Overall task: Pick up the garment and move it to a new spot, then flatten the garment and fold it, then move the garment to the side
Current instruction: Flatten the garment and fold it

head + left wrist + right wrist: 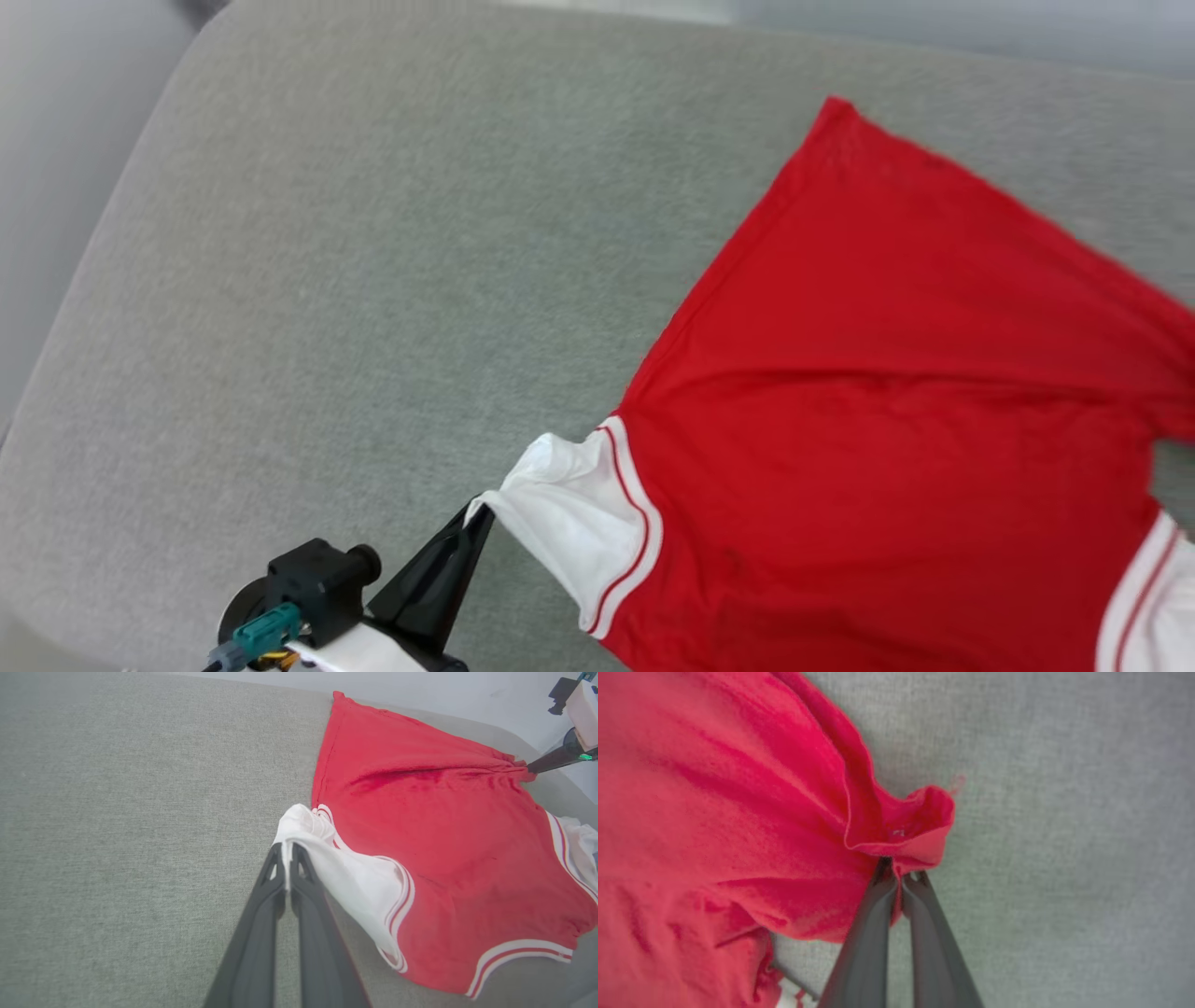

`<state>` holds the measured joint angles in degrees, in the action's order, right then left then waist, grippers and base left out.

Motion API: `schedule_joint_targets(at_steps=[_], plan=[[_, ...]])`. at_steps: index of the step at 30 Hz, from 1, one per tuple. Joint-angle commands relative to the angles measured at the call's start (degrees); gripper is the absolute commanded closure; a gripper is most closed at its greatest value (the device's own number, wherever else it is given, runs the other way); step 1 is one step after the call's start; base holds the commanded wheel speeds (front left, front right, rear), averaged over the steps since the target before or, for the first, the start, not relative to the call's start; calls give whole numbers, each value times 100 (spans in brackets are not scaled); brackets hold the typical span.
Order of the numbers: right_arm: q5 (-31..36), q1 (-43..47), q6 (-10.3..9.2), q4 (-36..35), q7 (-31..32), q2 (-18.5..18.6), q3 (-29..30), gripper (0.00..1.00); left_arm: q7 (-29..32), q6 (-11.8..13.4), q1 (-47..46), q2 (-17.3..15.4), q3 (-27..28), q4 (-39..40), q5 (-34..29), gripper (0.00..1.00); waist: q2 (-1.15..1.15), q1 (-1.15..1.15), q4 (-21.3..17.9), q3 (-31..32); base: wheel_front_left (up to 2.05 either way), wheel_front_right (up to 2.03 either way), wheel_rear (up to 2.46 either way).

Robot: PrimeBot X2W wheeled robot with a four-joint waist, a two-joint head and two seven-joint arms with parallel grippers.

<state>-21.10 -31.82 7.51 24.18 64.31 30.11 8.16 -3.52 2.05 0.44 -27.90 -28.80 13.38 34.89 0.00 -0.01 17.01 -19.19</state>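
Observation:
The garment point(896, 392), a red jersey with white sleeves and red-striped trim, lies plain red side up on the right of a grey cushion. My left gripper point(478, 519) is shut on the edge of its white sleeve point(569, 509), and the left wrist view shows the fingers pinching that sleeve point(327, 863) with the gripper point(286, 848) closed. My right gripper point(900, 873) is shut on a bunched red hem corner point(906, 830) of the garment point(714, 812). From the left wrist view the right gripper point(530, 768) reaches the garment's point(444, 826) far corner.
The grey cushion point(373, 280) spreads wide to the left of the garment. Its rounded edge runs along the far left and top, with a pale floor or wall beyond. A second white sleeve point(1153, 607) lies at the lower right.

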Motion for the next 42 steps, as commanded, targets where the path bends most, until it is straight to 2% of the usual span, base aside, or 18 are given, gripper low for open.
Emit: schedule_joint_targets(at_steps=[1, 7, 16, 23, 24, 25, 28, 34, 38, 42], plan=[[-405, 631, -4, -292, -137, 48, -29, 100, -52, 66, 154, -75, 82, -66, 40, 100, 0, 1, -581, 578, 0, 0, 0], [-837, 1599, -4, -923, -325, -96, 261, 100, -138, 116, 261, -73, 132, -177, 101, 100, 0, 1, -883, 862, 0, 0, 0], [-962, 2988, -3, -1574, -399, -477, 562, 100, -283, 196, 352, 1, 155, -342, 119, 100, 0, 1, -1136, 1116, 0, 0, 0], [-997, 3484, -3, -1758, -528, -806, 706, 100, -410, 234, 291, 117, 142, -437, 155, 100, 0, 1, -1227, 1142, 0, 0, 0], [-993, 3491, -3, -1787, -578, -817, 703, 47, -423, 230, 283, 132, 137, -442, 151, 100, 0, 1, -1231, 1140, 0, 0, 0], [-978, 3480, -3, -1803, -622, -826, 718, 0, -427, 230, 278, 144, 131, -441, 144, 100, 0, 1, -1232, 1135, 0, 0, 0], [-1109, 3376, -3, -1938, -551, -808, 635, 0, -443, 220, 232, 151, 120, -413, 126, 100, 0, 1, -1219, 1076, 0, 0, 0], [-1411, 2948, -3, -2673, -271, -581, 546, 0, -460, 207, 131, 156, 59, -326, 42, 100, 0, 1, -1067, 901, 0, 0, 0], [-1473, 2413, -3, -3210, 100, -445, 419, 0, -428, 202, 8, 177, -10, -204, -43, 100, 0, 1, -868, 690, 0, 0, 0], [-1369, 1719, -3, -3444, 464, -520, 179, 0, -395, 164, -150, 240, -134, -67, -155, 100, 0, 1, -599, 439, 0, 0, 0]])
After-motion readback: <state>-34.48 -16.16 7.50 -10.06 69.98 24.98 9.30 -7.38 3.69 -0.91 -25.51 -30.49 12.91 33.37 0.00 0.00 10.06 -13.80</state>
